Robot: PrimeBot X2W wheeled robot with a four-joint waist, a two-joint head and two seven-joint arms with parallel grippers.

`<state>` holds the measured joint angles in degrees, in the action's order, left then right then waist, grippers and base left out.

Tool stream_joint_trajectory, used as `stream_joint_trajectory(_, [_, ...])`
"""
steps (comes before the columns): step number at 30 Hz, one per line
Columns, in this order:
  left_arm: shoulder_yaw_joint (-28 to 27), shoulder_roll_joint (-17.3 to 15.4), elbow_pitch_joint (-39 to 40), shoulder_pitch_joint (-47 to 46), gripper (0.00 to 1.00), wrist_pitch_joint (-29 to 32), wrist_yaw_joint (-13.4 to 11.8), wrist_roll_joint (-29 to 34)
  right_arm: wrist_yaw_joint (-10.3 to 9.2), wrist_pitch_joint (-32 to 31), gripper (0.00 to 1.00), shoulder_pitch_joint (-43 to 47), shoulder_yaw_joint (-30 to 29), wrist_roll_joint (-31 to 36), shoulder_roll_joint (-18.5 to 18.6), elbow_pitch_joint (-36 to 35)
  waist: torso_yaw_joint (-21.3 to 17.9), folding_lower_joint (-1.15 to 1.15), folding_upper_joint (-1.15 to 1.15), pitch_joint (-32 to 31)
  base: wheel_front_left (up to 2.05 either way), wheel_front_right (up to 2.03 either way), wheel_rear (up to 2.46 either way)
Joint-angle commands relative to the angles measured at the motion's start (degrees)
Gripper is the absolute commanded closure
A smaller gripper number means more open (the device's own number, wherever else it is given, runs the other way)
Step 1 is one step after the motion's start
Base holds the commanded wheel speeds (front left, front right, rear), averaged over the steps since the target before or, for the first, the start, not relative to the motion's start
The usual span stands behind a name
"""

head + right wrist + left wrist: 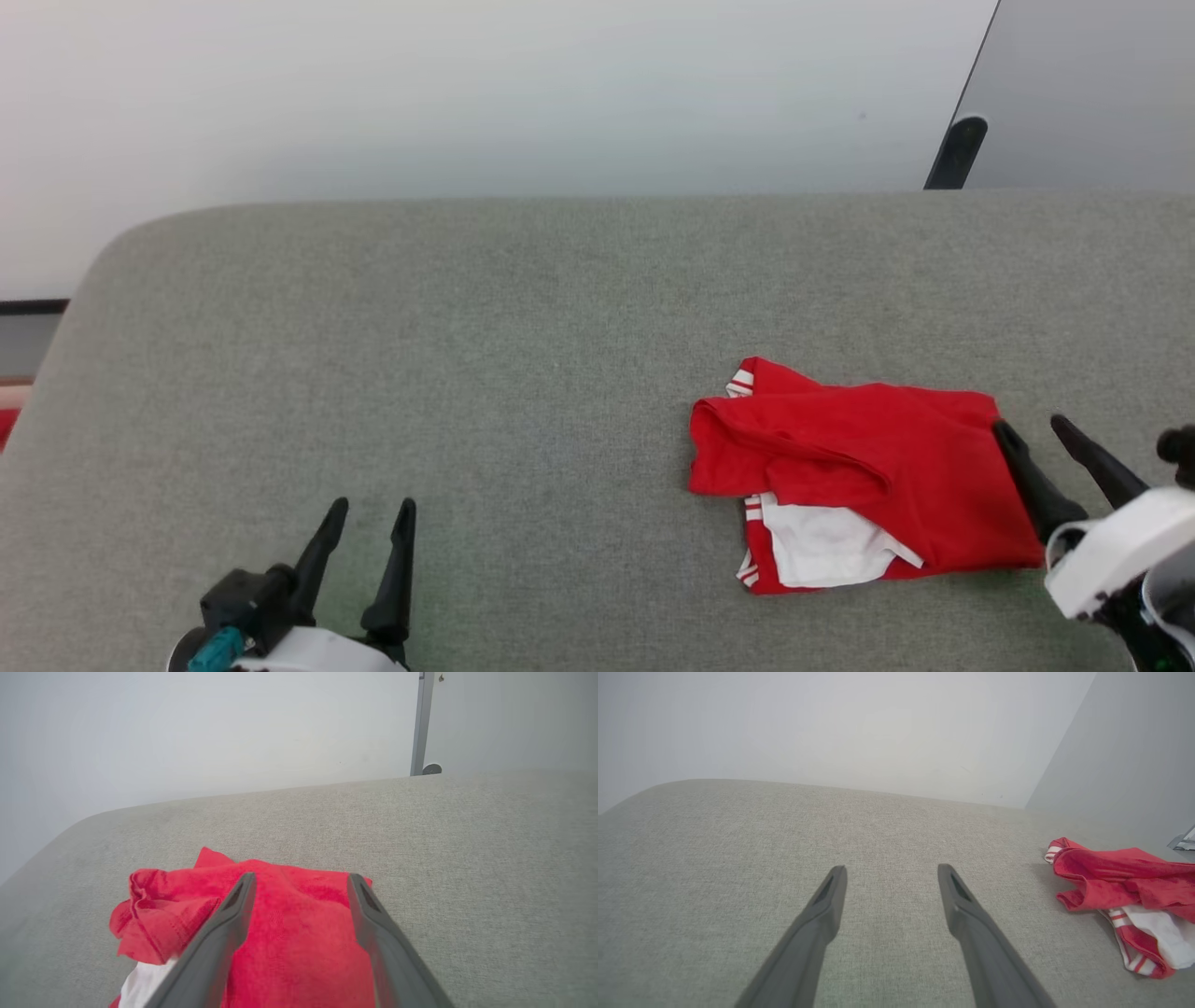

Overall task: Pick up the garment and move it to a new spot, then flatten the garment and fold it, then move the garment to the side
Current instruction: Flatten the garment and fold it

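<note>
The garment (868, 471), red with a white sleeve and red-white striped trim, lies folded in a loose bundle on the right part of the grey padded surface (523, 327). My right gripper (1032, 427) stands open at its right edge, one finger over the red cloth and the other beyond it, nothing pinched. In the right wrist view the garment (289, 924) spreads under and between the parted fingers of the right gripper (301, 879). My left gripper (373, 507) is open at the lower left, well away from it. From the left wrist, the left gripper (892, 870) points over bare fabric, with the garment (1125, 896) at far right.
The grey surface has a rounded far-left corner (140, 233) and a far edge against a pale wall. A dark post (957, 151) stands behind the far right edge. A strip of red shows at the left border (7, 425).
</note>
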<state>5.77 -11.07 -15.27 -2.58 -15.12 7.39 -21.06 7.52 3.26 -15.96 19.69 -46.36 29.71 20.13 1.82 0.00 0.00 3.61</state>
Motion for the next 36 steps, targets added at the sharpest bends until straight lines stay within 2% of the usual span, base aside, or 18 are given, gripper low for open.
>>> stream_joint_trajectory(1, [-0.16,-0.15,0.10,0.96,0.00,0.00,0.13,0.33,-0.08,1.09,0.00,1.50,-0.26,0.90,-0.21,0.50,0.03,0.00,0.00,-0.95,0.00,0.00,0.00])
stream_joint_trajectory(12, [-1.19,-0.32,1.57,3.39,0.00,0.01,0.13,1.17,-0.08,7.70,0.00,7.55,-4.65,7.04,-3.30,0.99,0.75,0.00,0.00,-3.19,0.00,0.00,0.00])
stream_joint_trajectory(18, [-1.67,-0.68,3.50,5.19,0.00,0.01,-0.17,4.10,-0.09,10.47,0.00,11.39,-8.89,12.67,-6.48,-0.79,0.83,0.00,0.00,-4.38,0.00,0.00,0.00])
stream_joint_trajectory(24, [-2.37,-0.09,5.21,6.71,0.00,0.01,-0.21,6.44,-0.08,11.38,0.00,14.57,-13.20,16.93,-10.23,-2.47,0.75,0.00,0.00,-4.64,0.00,0.00,0.00])
stream_joint_trajectory(36, [-2.94,0.60,10.61,10.79,0.00,0.01,0.00,7.94,-0.09,10.46,0.00,19.43,-16.20,19.80,-13.26,-8.20,0.79,0.00,0.00,-4.39,0.00,0.00,0.00])
